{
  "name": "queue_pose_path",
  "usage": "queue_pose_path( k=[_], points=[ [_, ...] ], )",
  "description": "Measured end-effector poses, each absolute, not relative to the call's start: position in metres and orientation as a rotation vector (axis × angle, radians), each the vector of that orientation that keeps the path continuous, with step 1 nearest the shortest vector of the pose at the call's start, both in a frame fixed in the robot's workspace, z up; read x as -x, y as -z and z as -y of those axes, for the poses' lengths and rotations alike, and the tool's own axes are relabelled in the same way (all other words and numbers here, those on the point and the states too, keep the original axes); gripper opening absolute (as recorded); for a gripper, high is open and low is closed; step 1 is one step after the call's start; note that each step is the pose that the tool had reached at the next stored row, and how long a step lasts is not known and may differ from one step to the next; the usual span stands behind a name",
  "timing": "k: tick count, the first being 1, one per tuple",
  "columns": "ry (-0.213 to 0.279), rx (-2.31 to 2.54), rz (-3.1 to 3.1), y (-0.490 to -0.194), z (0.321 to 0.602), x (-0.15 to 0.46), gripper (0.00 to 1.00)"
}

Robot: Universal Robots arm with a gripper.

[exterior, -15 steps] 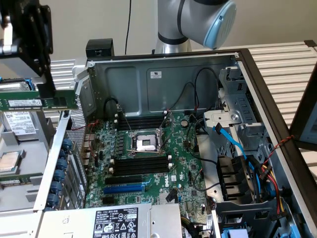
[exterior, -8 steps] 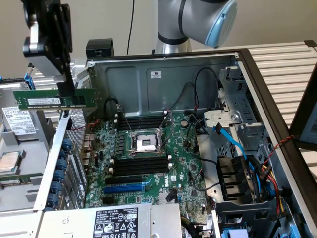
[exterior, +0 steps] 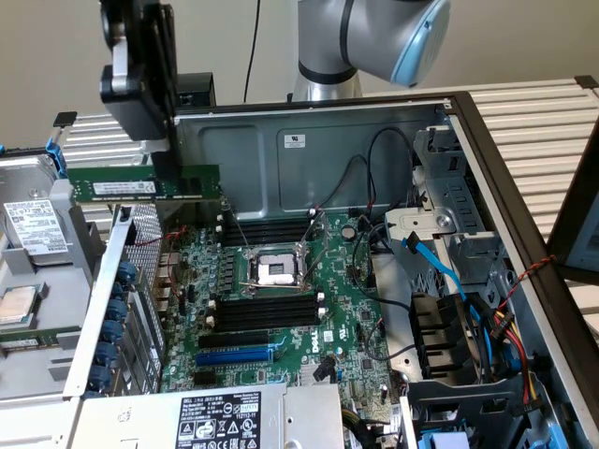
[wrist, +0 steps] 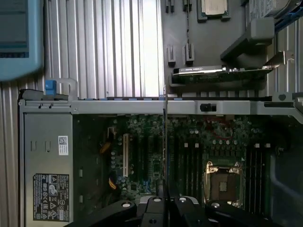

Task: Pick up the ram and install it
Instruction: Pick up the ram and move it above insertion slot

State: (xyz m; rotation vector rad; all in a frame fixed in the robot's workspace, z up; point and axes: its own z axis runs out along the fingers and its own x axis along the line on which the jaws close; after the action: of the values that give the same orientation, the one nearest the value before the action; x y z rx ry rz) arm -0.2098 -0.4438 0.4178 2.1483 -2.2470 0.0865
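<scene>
The ram (exterior: 122,185) is a narrow green stick with a white label. It hangs level in the air above the open computer case's rim, on the exterior view's left. My gripper (exterior: 168,170) is shut on it near its middle. In the wrist view the ram (wrist: 165,142) appears edge-on as a thin line running out from my gripper (wrist: 165,197). Below lies the green motherboard (exterior: 356,318) with black memory slots (exterior: 267,229) on the far side of the CPU socket (exterior: 278,271) and more memory slots (exterior: 267,309) on its near side. The ram is well above the board and touches none of the slots.
A blue expansion slot (exterior: 234,355) and the power supply (exterior: 215,416) sit near the case's front. Blue and black cables (exterior: 440,271) crowd the drive bay on the exterior view's right. A hard drive (exterior: 37,224) and a loose processor (exterior: 19,304) lie outside the case.
</scene>
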Motion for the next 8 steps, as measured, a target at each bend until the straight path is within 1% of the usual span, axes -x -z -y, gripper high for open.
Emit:
queue_pose_path(
  k=[8],
  points=[
    [-0.086, -2.148, 2.247, -0.418, 0.444, 0.173, 0.12]
  ],
)
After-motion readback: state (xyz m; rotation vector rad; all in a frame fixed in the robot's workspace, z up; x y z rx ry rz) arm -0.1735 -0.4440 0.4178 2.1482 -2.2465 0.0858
